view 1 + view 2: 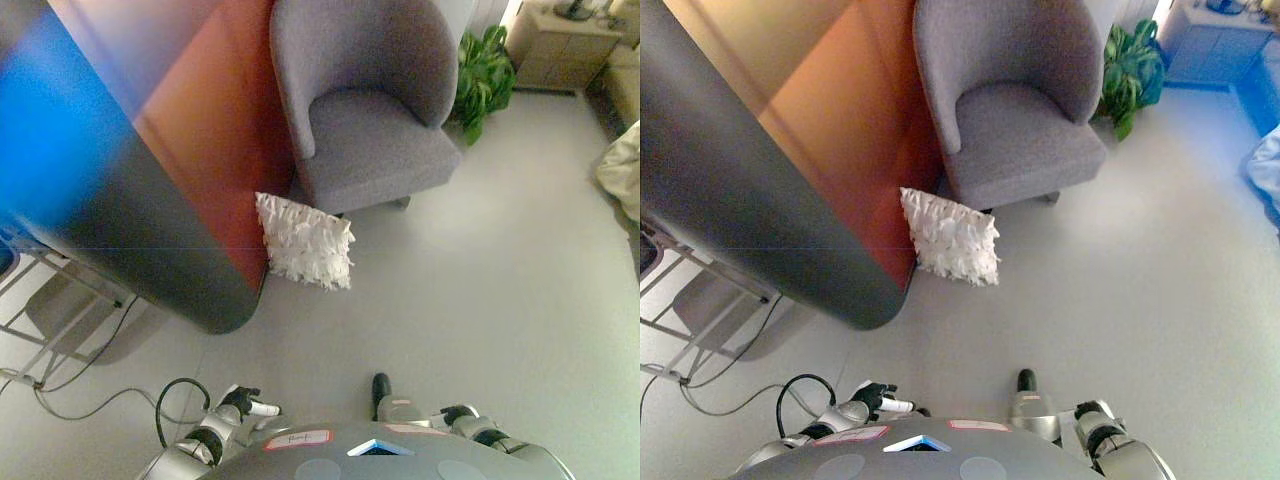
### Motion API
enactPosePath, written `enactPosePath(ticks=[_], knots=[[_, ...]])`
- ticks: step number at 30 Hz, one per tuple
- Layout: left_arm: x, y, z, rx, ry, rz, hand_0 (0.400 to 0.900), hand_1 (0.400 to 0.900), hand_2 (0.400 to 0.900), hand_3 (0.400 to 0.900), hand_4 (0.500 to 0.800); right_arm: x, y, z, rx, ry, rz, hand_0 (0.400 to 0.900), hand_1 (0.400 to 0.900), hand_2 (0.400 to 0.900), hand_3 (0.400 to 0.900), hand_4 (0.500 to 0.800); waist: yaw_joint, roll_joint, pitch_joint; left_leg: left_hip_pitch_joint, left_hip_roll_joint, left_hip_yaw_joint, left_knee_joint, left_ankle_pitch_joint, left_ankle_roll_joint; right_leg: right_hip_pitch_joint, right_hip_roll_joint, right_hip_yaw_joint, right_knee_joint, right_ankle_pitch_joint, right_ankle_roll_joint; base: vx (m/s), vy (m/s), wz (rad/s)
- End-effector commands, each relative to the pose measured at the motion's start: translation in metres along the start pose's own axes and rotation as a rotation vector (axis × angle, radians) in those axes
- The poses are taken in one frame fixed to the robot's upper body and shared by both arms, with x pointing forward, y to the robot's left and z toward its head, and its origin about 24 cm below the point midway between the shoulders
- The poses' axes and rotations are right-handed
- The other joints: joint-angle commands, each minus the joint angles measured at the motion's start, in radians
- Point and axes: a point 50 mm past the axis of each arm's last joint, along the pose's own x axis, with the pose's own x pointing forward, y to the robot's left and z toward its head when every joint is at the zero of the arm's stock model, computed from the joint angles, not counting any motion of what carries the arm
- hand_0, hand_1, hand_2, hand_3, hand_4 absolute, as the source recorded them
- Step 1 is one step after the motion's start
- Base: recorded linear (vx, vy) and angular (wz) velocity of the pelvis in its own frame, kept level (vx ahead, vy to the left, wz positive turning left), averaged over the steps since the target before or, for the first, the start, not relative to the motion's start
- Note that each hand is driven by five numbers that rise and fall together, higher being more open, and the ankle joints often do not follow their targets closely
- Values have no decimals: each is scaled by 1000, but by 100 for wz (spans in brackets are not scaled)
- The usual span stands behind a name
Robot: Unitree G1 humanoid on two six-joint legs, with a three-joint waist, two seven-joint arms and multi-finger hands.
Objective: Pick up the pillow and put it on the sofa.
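Note:
A white ruffled pillow (305, 242) stands on its edge on the grey floor. It leans against the foot of a big curved panel, just in front of the grey armchair (370, 130), whose seat is empty. My left hand (245, 403) hangs low at the bottom of the view, far from the pillow, with its fingers relaxed and holding nothing. My right hand (458, 412) shows only partly at the bottom right, also far from the pillow.
The large panel with an orange face and dark curved edge (200, 160) fills the left. A metal rack (40, 320) and cables are at the lower left. A green plant (485, 70), a wooden cabinet (565, 45) and cream fabric (622, 165) are at the right.

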Motion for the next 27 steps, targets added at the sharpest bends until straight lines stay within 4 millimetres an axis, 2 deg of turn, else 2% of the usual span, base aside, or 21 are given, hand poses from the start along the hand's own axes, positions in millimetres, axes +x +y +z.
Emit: enactPosePath(ticks=[1, 2, 4, 6, 7, 8, 9, 12, 15, 18, 20, 23, 26, 27], knots=[[1, 18, 9, -119, 19, 102, 900, 900, 900, 900, 800, -1, -15, 21, 62, -10, -66, 900, 900, 900, 900, 800, -27, -42, 75, -88, 45, -25, 95, 83, 7, 42, 19, 29, 93, -134, -19, 13, -209, 18], [1, 19, 6, -152, 31, 112, 900, 900, 900, 900, 800, 0, -17, 19, 72, -7, -79, 900, 900, 900, 900, 800, -37, -46, 84, -104, 69, -16, 165, 107, 4, 38, 26, 30, 103, -133, -31, 70, -253, 17], [1, 21, -1, -190, 54, 122, 900, 900, 900, 900, 800, 0, -19, 13, 75, 4, -88, 900, 900, 900, 900, 800, -47, -59, 93, -119, 79, -10, 275, 109, 20, 34, 26, 30, 122, -133, -49, 123, -242, 0], [1, 23, -11, -219, 84, 120, 900, 900, 900, 900, 800, 2, -21, 7, 50, 19, -89, 900, 900, 900, 900, 800, -38, -72, 104, -167, 38, -62, 393, 102, 45, 45, 24, 41, 137, -141, -65, 180, -185, -41], [0, 22, -18, -241, 107, 118, 900, 900, 900, 900, 800, 2, -22, 3, 32, 28, -92, 900, 900, 900, 900, 800, -25, -72, 116, -205, -6, -94, 422, 86, 65, 57, 26, 60, 149, -153, -67, 254, -103, -70], [0, 20, -26, -260, 130, 116, 900, 900, 900, 900, 800, 3, -24, 1, 17, 31, -93, 900, 900, 900, 900, 800, -13, -65, 123, -232, -33, -106, 411, 88, 73, 66, 33, 76, 160, -166, -67, 310, -38, -81], [-1, 18, -33, -270, 147, 110, 900, 900, 900, 900, 800, 3, -26, -1, 7, 32, -92, 900, 900, 900, 900, 800, -2, -52, 135, -252, -41, -104, 381, 109, 66, 82, 47, 89, 168, -184, -66, 309, 35, -67], [-3, 10, -45, -262, 181, 88, 900, 900, 900, 900, 800, 3, -30, 3, -4, 14, -95, 900, 900, 900, 900, 800, 35, -11, 168, -332, -49, -98, 228, 234, 26, 156, 89, 136, 155, -233, -63, 363, 115, -62], [-4, 1, -55, -287, 226, 65, 900, 900, 900, 900, 800, 3, -32, 4, -35, -4, -97, 900, 900, 900, 900, 800, 86, -3, 187, -394, -65, -134, 38, 302, 5, 241, 90, 187, 142, -289, -57, 507, 98, -90], [-7, -7, -66, -314, 257, 45, 900, 900, 900, 900, 800, 4, -28, -3, -69, -4, -90, 900, 900, 900, 900, 800, 127, 1, 191, -493, -22, -157, -42, 343, -22, 309, 86, 224, 174, -394, -54, 580, 91, -73], [-8, -10, -71, -326, 269, 39, 900, 900, 900, 900, 800, 4, -27, -6, -98, -9, -83, 900, 900, 900, 900, 800, 142, 12, 186, -526, 18, -134, -42, 367, -33, 344, 84, 225, 217, -471, -50, 615, 156, -40], [-9, -11, -77, -317, 287, 40, 900, 900, 900, 900, 800, 5, -25, -8, -104, -3, -75, 900, 900, 900, 900, 800, 163, 23, 169, -537, 42, -80, -23, 372, -38, 391, 72, 205, 285, -554, -33, 658, 223, -15], [-9, -3, -78, -294, 294, 60, 900, 900, 900, 900, 800, 4, -21, -4, -96, -11, -64, 900, 900, 900, 900, 800, 180, 4, 146, -523, 34, 7, -12, 282, -7, 424, 27, 168, 352, -540, 2, 721, 328, 15], [-8, 2, -77, -292, 283, 77, 900, 900, 900, 900, 800, 4, -21, -2, -92, -19, -61, 900, 900, 900, 900, 800, 184, -3, 138, -509, 27, 18, 4, 274, 7, 425, 4, 156, 393, -516, 20, 645, 296, 30]])
